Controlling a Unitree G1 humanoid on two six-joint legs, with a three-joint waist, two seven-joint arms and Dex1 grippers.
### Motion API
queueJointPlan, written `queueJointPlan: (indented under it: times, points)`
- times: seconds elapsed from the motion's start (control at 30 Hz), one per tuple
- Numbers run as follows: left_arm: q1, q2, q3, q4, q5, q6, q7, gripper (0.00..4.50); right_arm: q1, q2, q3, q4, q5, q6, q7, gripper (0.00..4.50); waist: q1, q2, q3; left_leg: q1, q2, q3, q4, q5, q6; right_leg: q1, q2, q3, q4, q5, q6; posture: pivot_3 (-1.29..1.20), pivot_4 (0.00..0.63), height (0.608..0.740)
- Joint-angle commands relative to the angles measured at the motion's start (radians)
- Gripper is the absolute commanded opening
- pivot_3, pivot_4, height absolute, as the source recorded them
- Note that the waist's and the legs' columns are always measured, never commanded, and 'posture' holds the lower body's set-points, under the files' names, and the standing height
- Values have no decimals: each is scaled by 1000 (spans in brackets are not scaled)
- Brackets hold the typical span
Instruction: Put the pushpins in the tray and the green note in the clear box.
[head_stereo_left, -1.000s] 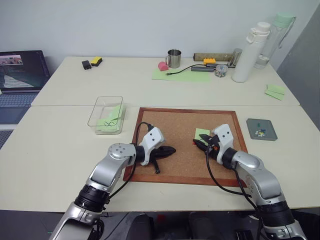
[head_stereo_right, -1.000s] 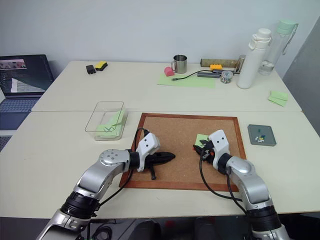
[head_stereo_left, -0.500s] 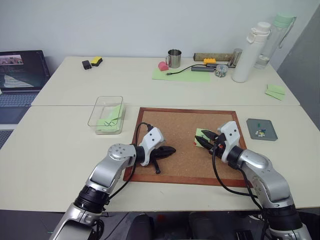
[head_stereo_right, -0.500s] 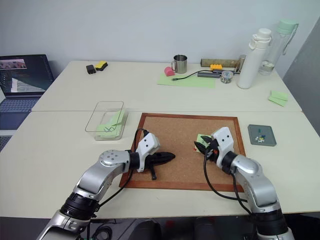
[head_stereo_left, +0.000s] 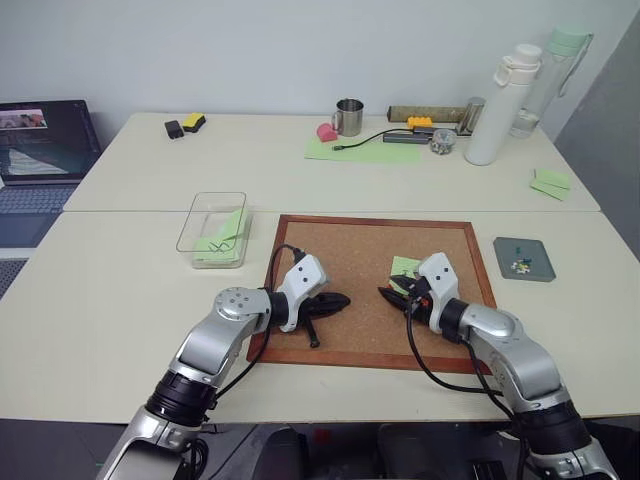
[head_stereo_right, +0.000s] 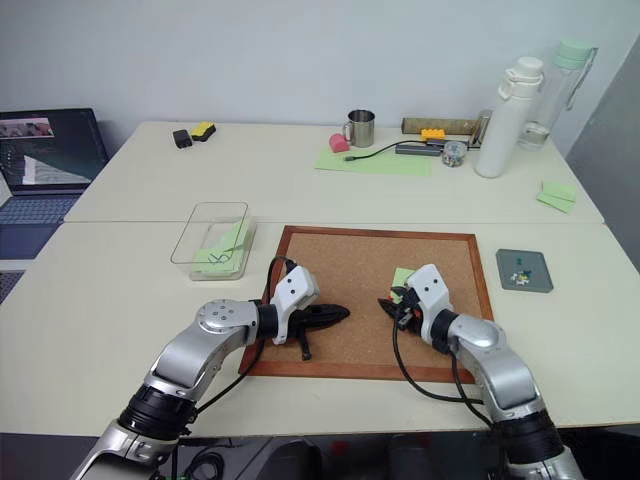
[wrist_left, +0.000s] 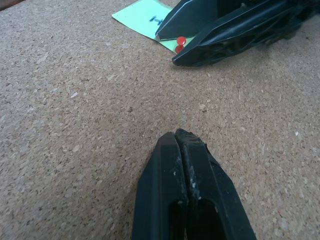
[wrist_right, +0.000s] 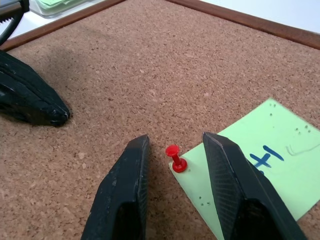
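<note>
The green note (wrist_right: 260, 155) lies on the corkboard (head_stereo_left: 350, 260), held at one corner by a red pushpin (wrist_right: 175, 159). My right gripper (wrist_right: 175, 142) is open, one finger on each side of that pin, close to it but not touching. My left gripper (wrist_left: 176, 136) is shut and empty, resting low over the board to the left (head_stereo_left: 335, 300). The grey tray (head_stereo_left: 525, 248) sits right of the board with small pushpins (head_stereo_left: 518, 266) in it. At the board's left stands the clear box (head_stereo_left: 186, 232), with green paper inside.
A laptop (head_stereo_left: 40, 140) is at the far left. Along the back of the table are a mug (head_stereo_left: 348, 117), a large green sheet (head_stereo_left: 360, 150), a small jar (head_stereo_left: 441, 140) and a white bottle (head_stereo_left: 490, 105). Folded green notes (head_stereo_left: 550, 183) lie at the right.
My right gripper drew away to the right half a second ago and has swung back left to the pin. The left gripper has not moved.
</note>
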Motion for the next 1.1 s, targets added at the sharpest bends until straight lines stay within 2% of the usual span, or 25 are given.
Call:
queueJointPlan:
  times: [0.03,0.27,0.37,0.6,0.8,0.83,0.9,1.1]
  points:
    - [19,19,-3,-1,11,16,3,0,-7,4,-7,-11,4,-23,11,1375,0,0,0,0,0,0,0,0,0,0,0,0,0,0,0,0,150,740]
    - [24,20,-1,-6,8,17,5,0,7,4,-20,-32,20,-24,18,55,0,0,0,0,0,0,0,0,0,0,0,0,0,0,0,0,150,740]
    - [23,18,-2,-6,8,17,6,0,9,13,-41,-56,43,-33,20,55,0,0,0,0,0,0,0,0,0,0,0,0,0,0,0,0,150,740]
    - [21,20,-1,-4,7,17,4,0,7,66,-148,-211,210,60,-14,55,0,0,0,0,0,0,0,0,0,0,0,0,0,0,0,0,150,740]
    - [-10,-14,19,1,-15,7,16,0,43,-92,-44,-215,25,-56,44,55,1,0,0,0,-1,0,0,0,0,0,-1,0,0,0,0,0,150,740]
    - [-25,-43,62,-14,-84,68,19,0,44,-127,-21,-218,-11,-86,59,55,1,0,0,0,-1,0,0,0,0,0,-1,0,0,0,0,0,150,740]
    - [-53,-79,123,-36,-196,164,9,443,44,-176,10,-221,-63,-132,83,0,1,0,1,0,-1,0,0,0,0,0,-1,0,0,0,0,0,150,740]
    - [-91,-133,213,-65,-372,376,32,1530,35,-233,74,-203,-178,-269,106,0,1,-2,1,-2,-1,-2,1,0,0,0,0,-1,0,0,0,0,150,740]
